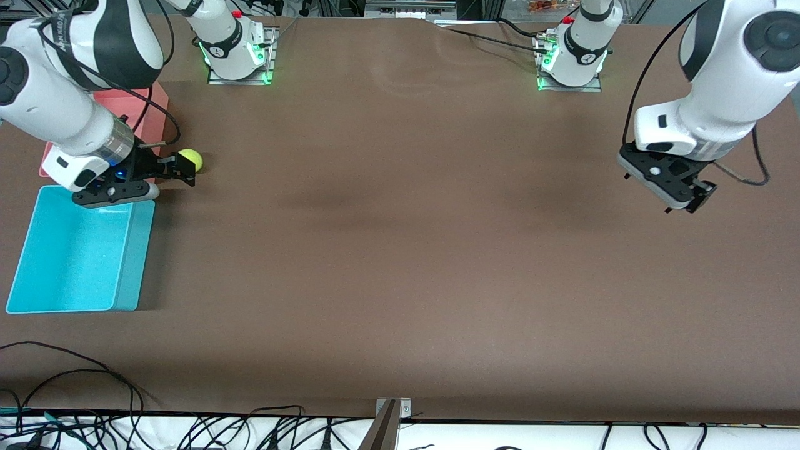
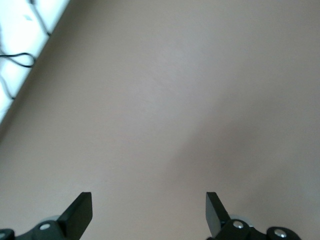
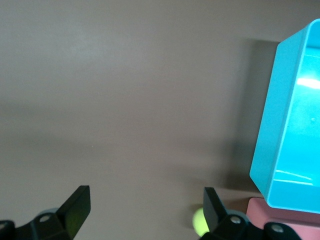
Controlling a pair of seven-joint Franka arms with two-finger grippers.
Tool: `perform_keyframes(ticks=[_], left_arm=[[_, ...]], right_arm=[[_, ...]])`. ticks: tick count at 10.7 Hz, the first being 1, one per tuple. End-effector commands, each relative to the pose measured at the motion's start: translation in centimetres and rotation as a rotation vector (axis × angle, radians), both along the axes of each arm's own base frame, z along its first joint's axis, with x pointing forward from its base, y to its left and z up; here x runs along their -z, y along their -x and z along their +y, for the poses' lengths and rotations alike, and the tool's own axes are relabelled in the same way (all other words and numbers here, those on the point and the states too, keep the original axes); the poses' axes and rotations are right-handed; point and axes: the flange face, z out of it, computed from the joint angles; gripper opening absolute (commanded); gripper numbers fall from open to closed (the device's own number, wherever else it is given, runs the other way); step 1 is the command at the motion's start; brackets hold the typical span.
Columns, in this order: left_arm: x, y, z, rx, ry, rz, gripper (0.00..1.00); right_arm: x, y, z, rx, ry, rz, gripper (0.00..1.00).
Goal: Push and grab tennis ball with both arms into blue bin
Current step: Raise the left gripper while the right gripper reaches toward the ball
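Lying below right tool [image 1: 181,170]: tennis ball [image 1: 193,159].

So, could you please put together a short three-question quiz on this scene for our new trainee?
1. True or false: the small fuzzy yellow-green tennis ball already lies in the bright cyan-blue rectangular plastic bin.
2. Which gripper is nearer to the ball? A) left gripper B) right gripper
3. Fill in: the pink-red plastic tub lies ______ from the front camera than the blue bin.

Key:
1. False; it sits on the brown table, beside the pink-red tub.
2. B; its fingers are open, with the ball on the table well below them. The left gripper moves, open, over bare table at the left arm's end.
3. Farther.
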Motion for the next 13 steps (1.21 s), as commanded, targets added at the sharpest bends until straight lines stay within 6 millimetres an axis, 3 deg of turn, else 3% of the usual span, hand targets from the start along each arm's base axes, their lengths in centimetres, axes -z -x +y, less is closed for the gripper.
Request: perform_keyframes(ticks=[1, 3, 7, 9, 13], left_arm=[[-3.1, -0.5, -0.1, -0.135, 0.026, -0.035, 1.0], [-4.9, -0.1, 1.8, -0.188, 0.022, 0.007, 1.0], [-8.3, 1.0, 2.9, -0.415, 0.081, 0.064, 1.0], [-9.4, 1.5, 4.2, -0.484, 0.167, 0.11, 1.0], [-10.4, 2.1, 3.5, -0.707, 0.192, 0.133, 1.0]], right_arm=[[2.5, 1.5, -0.1, -0.025, -0.016, -0.019, 1.0], [4.7, 2.7, -0.1, -0.027, -0.015, -0.041, 1.0], [7.6, 4.7, -0.3, -0.163, -0.013, -0.015, 1.0], [9.1, 6.0, -2.5, -0.229, -0.018, 0.0, 1.0], [12.5, 8.2, -5.5, -0.387, -0.023, 0.0, 1.0]])
